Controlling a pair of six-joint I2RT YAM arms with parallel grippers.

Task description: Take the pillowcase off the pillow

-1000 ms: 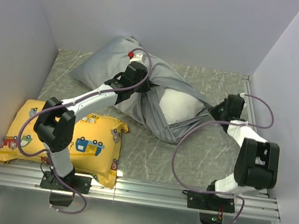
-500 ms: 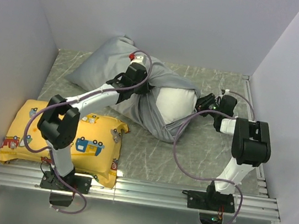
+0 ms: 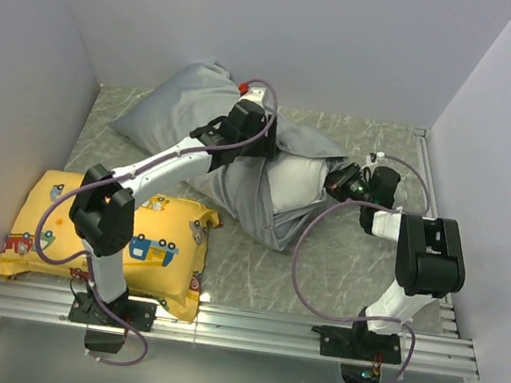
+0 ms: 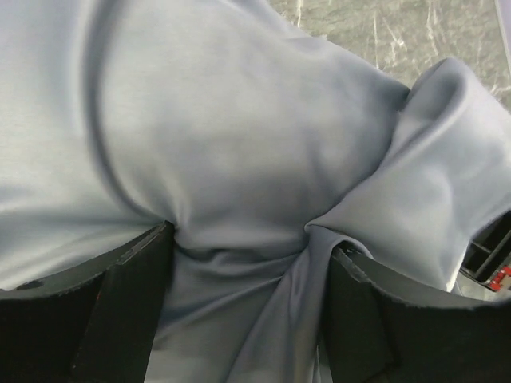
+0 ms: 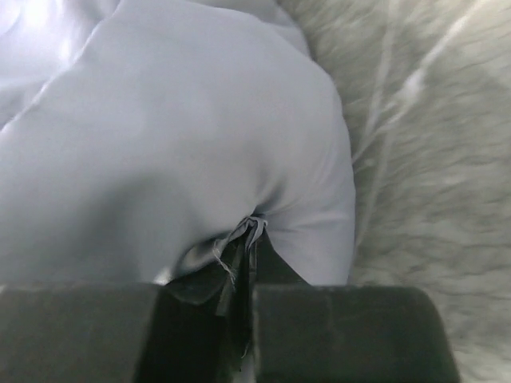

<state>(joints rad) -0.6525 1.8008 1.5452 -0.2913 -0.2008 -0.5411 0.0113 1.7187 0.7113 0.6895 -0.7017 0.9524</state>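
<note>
Opened around a thick bunched fold of the grey, faintly shiny pillowcase (image 4: 239, 120) by the left gripper (image 4: 247, 263), fingers (image 4: 128, 303) mostly apart with the cloth loose between them. Nipped almost shut on a puckered corner of the white pillow (image 5: 160, 136) by the right gripper (image 5: 249, 235). Lying wrinkled toward the back of the table (image 3: 350, 262), baring the pillow's right end, near the yellow cushion (image 3: 106, 242) at the near left.
</note>
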